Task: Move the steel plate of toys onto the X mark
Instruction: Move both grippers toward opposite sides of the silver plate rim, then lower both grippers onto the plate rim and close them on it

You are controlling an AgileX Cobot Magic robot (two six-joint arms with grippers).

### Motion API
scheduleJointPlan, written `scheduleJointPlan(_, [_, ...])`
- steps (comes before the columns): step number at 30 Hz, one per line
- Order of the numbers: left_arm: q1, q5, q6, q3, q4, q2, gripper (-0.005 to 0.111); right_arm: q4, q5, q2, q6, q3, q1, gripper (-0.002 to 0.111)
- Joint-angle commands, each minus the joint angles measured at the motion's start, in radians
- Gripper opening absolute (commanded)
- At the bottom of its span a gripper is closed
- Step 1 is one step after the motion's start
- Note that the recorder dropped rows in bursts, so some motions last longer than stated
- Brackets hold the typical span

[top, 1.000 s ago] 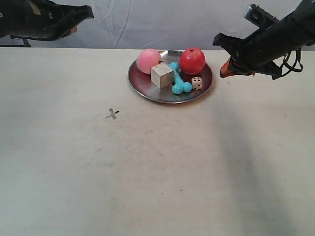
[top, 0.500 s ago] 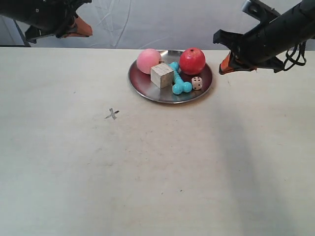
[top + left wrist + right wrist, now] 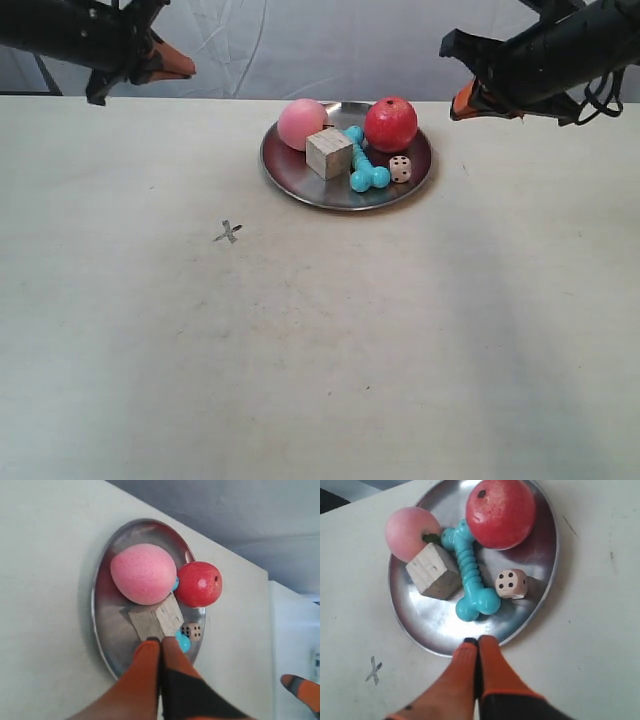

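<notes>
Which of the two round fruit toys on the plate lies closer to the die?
The red apple, beside the die; the pink peach is beyond the blue bone.

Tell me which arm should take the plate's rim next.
Probably right. The right hand, shut, hangs close to the steel plate at its rim; the left hand, also shut, looks farther from it.

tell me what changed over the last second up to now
The gripper of the arm at the exterior view's left tipped downward. The gripper of the arm at the exterior view's right rose a little. Neither took hold of anything. The round shiny steel plate, the toys on it and the small dark hand-drawn X mark stayed where they were.
</notes>
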Motion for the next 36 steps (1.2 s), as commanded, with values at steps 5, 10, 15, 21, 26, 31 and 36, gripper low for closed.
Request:
scheduleJointPlan(5, [-0.017, 0.123, 0.006, -0.177, -0.151, 0.232, 0.0, 0.261, 0.194, 0.242, -0.096, -0.212, -0.151, 0.005])
scheduleJointPlan(10, [-0.04, 0.092, 0.006, -0.247, -0.032, 0.27, 0.0, 0.316, 0.25, 0.378, -0.106, -0.336, -0.192, 0.027])
scheduleJointPlan(15, [-0.044, 0.019, 0.006, -0.254, 0.074, 0.273, 0.013, 0.316, 0.306, 0.494, -0.106, -0.446, -0.195, 0.047])
scheduleJointPlan(21, [-0.057, -0.023, 0.006, -0.254, 0.089, 0.275, 0.029, 0.325, 0.324, 0.583, -0.106, -0.498, -0.191, 0.043])
scheduleJointPlan(26, [-0.087, -0.038, 0.005, -0.254, 0.115, 0.315, 0.03, 0.326, 0.324, 0.614, -0.106, -0.5, -0.191, 0.043])
scheduleJointPlan(31, [-0.101, -0.023, -0.032, -0.254, 0.06, 0.383, 0.03, 0.324, 0.328, 0.624, -0.106, -0.5, -0.191, 0.043])
scheduleJointPlan(36, [-0.11, -0.016, -0.032, -0.254, 0.008, 0.406, 0.03, 0.31, 0.326, 0.626, -0.106, -0.5, -0.189, 0.043])
